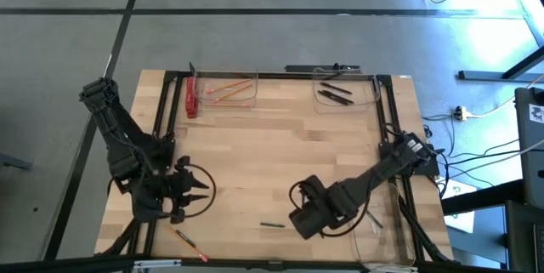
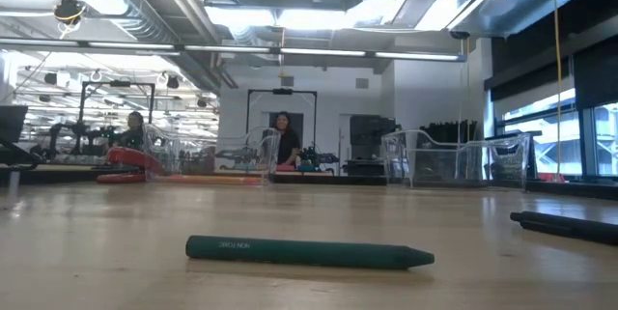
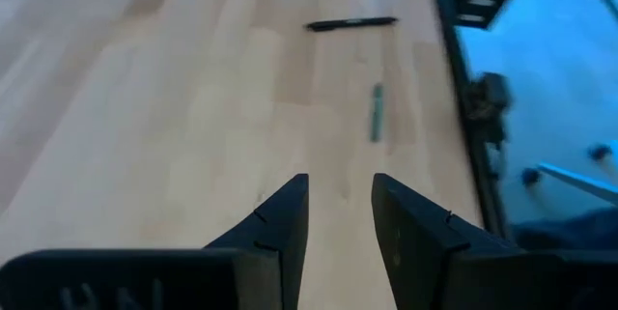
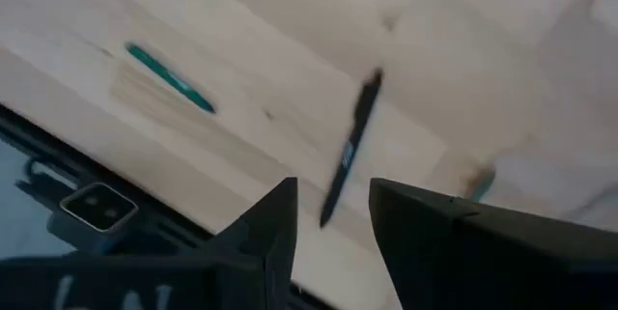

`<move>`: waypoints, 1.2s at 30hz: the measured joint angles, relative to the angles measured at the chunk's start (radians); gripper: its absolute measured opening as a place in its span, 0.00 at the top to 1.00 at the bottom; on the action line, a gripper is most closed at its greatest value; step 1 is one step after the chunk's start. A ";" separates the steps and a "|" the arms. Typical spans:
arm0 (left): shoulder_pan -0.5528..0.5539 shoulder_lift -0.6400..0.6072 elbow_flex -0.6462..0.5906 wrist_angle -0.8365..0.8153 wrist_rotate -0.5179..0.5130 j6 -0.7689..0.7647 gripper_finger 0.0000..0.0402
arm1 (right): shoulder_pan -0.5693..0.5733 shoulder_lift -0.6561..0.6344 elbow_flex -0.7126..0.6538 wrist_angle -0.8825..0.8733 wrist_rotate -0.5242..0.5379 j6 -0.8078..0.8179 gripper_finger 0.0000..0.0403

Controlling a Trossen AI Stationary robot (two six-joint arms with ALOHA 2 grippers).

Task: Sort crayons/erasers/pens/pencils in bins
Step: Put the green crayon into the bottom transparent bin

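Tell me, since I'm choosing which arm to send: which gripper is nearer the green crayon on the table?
Right. The right gripper hovers just beside the green crayon, toward the right edge. The left gripper sits farther off toward the left edge.

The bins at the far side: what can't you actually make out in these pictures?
- Pens in the right bin: high view, too small to count.
- Pencils in the left bin: likewise.
- Third bin: high view, partly hidden by the right arm.
- Crayon label: low view, too small to read.

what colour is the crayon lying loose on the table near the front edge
Dark green crayon, with faint lettering on its wrapper. The low view shows it best, lying flat on the wooden table.
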 joint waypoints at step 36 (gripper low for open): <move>0.000 0.006 0.000 0.097 0.016 0.102 0.73 | -0.010 0.000 -0.702 1.349 0.133 -1.125 0.67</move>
